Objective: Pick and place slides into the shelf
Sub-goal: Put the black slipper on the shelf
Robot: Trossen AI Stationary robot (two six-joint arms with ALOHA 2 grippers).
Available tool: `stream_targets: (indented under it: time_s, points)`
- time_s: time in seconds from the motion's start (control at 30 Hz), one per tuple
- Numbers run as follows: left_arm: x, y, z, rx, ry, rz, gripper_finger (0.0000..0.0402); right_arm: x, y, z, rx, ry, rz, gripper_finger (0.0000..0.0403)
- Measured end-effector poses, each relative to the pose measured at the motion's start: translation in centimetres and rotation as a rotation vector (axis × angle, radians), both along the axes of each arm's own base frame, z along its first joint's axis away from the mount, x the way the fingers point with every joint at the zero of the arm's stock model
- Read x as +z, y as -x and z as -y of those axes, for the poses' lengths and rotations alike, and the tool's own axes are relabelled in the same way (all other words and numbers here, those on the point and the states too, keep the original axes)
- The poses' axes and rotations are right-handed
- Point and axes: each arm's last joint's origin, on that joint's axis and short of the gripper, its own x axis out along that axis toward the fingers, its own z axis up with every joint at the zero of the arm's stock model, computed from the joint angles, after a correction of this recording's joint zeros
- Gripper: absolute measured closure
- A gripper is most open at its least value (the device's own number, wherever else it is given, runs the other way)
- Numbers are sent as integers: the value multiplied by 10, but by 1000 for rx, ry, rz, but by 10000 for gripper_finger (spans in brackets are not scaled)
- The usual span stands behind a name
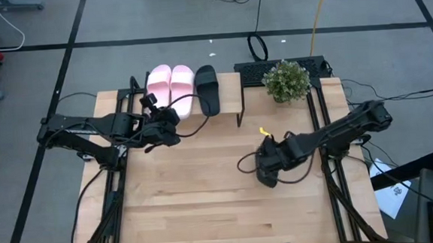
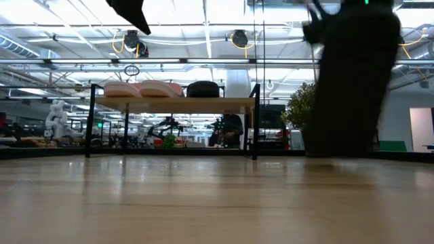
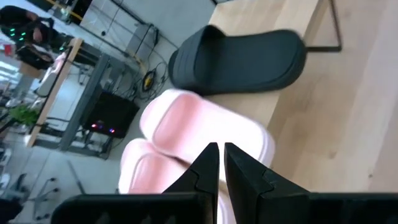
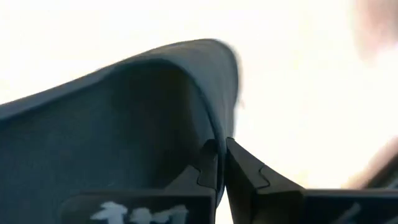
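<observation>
The shelf (image 1: 230,98) stands at the table's far edge. Two pale pink slides (image 1: 170,80) and one black slide (image 1: 208,89) lie side by side on its plank, soles down. My left gripper (image 1: 164,131) is shut and hovers just in front of the shelf. In its wrist view the pink slides (image 3: 205,134) and the black slide (image 3: 239,59) lie beyond its fingertips (image 3: 221,158). My right gripper (image 1: 268,169) is over the table's right half, shut on the second black slide (image 2: 352,81), a tall dark shape in the low view. My right gripper pinches the black slide's strap at its curved edge (image 4: 214,134) between its two fingers, one against the inner side and one against the outer. The fingers come from above, pointing down. The slide hangs upright below them, its lower end (image 2: 339,150) just above the tabletop.
A potted plant (image 1: 286,79) stands on the table's far right corner beside the shelf's right legs (image 1: 240,118), with a keyboard (image 1: 255,72) behind it. Bare plank remains on the shelf right of the black slide. Cables trail from both arms over the tabletop (image 1: 206,205).
</observation>
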Motion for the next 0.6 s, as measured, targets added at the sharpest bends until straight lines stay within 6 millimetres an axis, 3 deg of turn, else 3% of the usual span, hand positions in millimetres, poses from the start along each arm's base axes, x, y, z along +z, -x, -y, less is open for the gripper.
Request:
stream_targets:
  time_s: [0.13, 0.3, 0.6]
  points:
    - [-2, 3, -1, 13, -5, -30, 369, 39, -10, -11, 96, 139, 130, 401]
    - [-4, 8, -1, 14, -12, -91, 369, 81, -19, -11, 194, 300, 244, 402]
    - [-7, 18, -8, 80, -71, -177, 369, 130, -45, 28, 280, 589, 345, 402]
